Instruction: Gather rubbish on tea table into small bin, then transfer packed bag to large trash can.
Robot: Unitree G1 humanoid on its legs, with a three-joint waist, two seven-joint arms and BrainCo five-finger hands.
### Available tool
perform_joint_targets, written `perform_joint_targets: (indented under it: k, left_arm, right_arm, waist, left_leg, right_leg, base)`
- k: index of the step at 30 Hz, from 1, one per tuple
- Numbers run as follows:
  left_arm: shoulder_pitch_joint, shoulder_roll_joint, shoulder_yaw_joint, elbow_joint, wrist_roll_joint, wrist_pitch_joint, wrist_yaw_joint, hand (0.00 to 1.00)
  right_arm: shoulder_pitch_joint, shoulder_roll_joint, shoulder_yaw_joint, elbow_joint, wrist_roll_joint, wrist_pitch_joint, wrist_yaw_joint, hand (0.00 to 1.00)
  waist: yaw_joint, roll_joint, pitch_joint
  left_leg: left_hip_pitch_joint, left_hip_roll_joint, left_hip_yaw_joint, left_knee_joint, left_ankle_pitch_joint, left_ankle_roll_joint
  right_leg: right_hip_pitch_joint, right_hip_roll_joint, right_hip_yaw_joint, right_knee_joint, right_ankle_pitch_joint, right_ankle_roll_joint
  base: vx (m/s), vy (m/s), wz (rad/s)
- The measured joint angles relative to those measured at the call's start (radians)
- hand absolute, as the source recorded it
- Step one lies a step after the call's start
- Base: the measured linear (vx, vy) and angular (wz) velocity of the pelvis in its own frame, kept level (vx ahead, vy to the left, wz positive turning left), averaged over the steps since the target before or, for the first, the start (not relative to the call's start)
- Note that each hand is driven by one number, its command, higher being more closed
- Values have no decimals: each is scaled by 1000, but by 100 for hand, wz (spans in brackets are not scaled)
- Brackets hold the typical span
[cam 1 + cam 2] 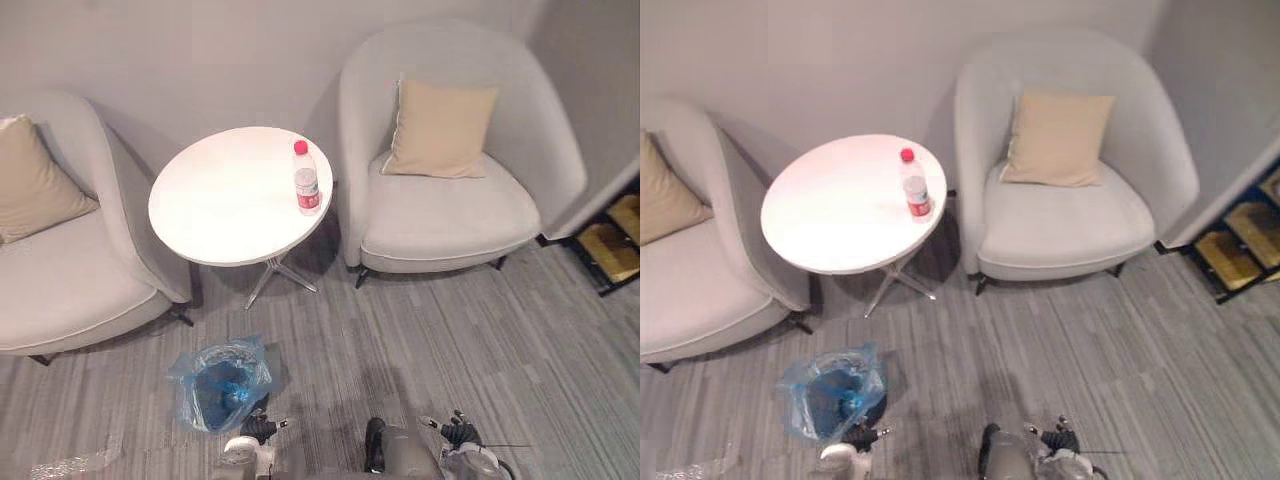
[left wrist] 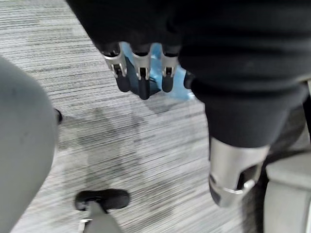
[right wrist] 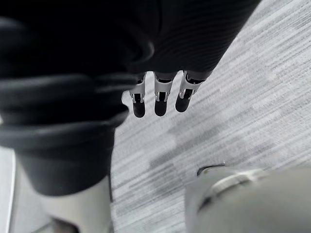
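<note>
A clear water bottle [image 1: 307,181] with a red cap and red label stands upright near the right edge of the round white tea table [image 1: 220,200]. On the carpet in front of the table sits the small bin [image 1: 220,385], lined with a blue plastic bag. My left hand [image 2: 141,73] hangs low over the carpet beside the bin, its fingers straight and holding nothing; the blue bag [image 2: 181,86] shows just past them. Over bare carpet, my right hand [image 3: 158,97] also hangs with relaxed, straight fingers.
A grey armchair [image 1: 450,200] with a beige cushion stands right of the table, and another [image 1: 70,270] stands to its left. A low dark shelf [image 1: 615,240] is at the far right. Clear plastic [image 1: 70,465] lies on the carpet at the lower left.
</note>
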Motion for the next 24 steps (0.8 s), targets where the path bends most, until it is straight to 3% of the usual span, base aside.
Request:
perform_joint_targets:
  k: [2, 5, 7, 8, 9, 11, 13, 14, 16, 19, 20, 22, 24]
  left_arm:
    - [11, -6, 2, -41, -1, -1, 1, 0]
    - [14, -14, 2, -71, -3, -2, 1, 0]
    - [17, -17, -1, -73, -3, -1, 0, 0]
    - [15, -12, -2, -72, -3, -2, -1, 0]
    - [13, 2, -9, -57, -3, -2, 0, 0]
    - [3, 23, -16, -35, -2, -2, -3, 0]
    - [3, 32, -16, -28, -2, -2, -3, 0]
    - [4, 43, -17, -13, -2, -2, -3, 0]
    - [8, 46, -17, 5, -2, -1, -5, 0]
    - [21, 69, -51, 15, -1, 0, -7, 0]
    - [29, 80, -67, 26, -2, 1, -6, 0]
    - [30, 85, -78, 35, -2, 1, -6, 0]
    - [28, 75, -79, 44, -1, 1, -6, 0]
  right_arm:
    - [15, 31, 8, -30, 9, 0, -2, 0]
    - [26, 41, 7, -59, 17, -2, -4, 0]
    - [28, 39, 6, -58, 16, -2, -4, 0]
    - [25, 34, 6, -50, 16, 1, -6, 0]
    - [31, 46, 8, -43, 16, 0, -5, 0]
    - [18, 46, 5, -1, 14, 0, -2, 0]
    - [8, 44, 5, 14, 11, 0, -1, 0]
    - [5, 43, 5, 20, 5, 0, 0, 0]
    - [2, 35, 5, 26, -8, -1, 3, 0]
    - [1, 32, 6, 39, -31, -2, 7, 0]
    - [2, 32, 4, 39, -31, -5, 11, 0]
    - [6, 30, 4, 39, -31, -4, 16, 0]
    - [-8, 28, 6, 32, -31, -4, 21, 0]
  waist:
    - [1, -12, 13]
    - [5, -12, 13]
    - [6, -8, 10]
    - [21, -9, 5]
    - [24, -37, -6]
    - [32, -44, -6]
    - [35, -45, -6]
    - [35, -44, -7]
    - [42, -32, -14]
    - [41, -44, -21]
    - [27, -44, -28]
    - [15, -46, -37]
    - [-5, -24, -32]
  left_leg:
    - [-82, 43, 92, 92, -31, 52]
    - [-154, 38, 155, -32, -40, 69]
    - [-161, -9, 160, -252, -6, 73]
    - [-144, -51, 157, -365, 55, 64]
    - [-113, -89, 171, -432, 76, 75]
    - [-118, -109, 166, -419, 65, 100]
    - [-110, -124, 165, -410, 52, 119]
    - [-89, -135, 171, -414, 38, 120]
    - [-50, -145, 169, -439, -8, 117]
    - [32, -180, 172, -509, -20, 128]
    - [61, -193, 160, -531, -25, 137]
    - [91, -187, 129, -543, -24, 134]
    - [119, -147, 73, -565, -19, 126]
  right_leg:
    - [105, 0, -8, -48, -19, -3]
    - [156, -4, -16, -77, -49, 12]
    - [166, -11, -15, -74, -66, 37]
    - [170, -21, 10, -67, -81, 62]
    - [190, -36, 22, -124, -57, 92]
    - [250, -39, 26, -251, 2, 107]
    - [264, -53, 41, -255, 1, 107]
    - [267, -64, 64, -231, 1, 108]
    - [233, -75, 89, -112, -22, 145]
    - [101, -133, 110, 207, -41, 183]
    - [66, -146, 108, 288, -63, 166]
    - [24, -127, 89, 304, -113, 139]
    - [-47, -51, 105, 252, -135, 106]
  base:
    - [220, -45, 5]
    - [158, 53, 8]
    - [191, 138, 1]
    - [314, 157, 3]
    - [327, 148, 2]
    - [333, 140, 7]
    - [243, 138, 3]
    - [229, 154, -2]
    - [212, 153, -13]
    - [185, 86, 0]
    - [201, 21, 34]
    - [258, -58, 50]
    - [268, -152, 74]
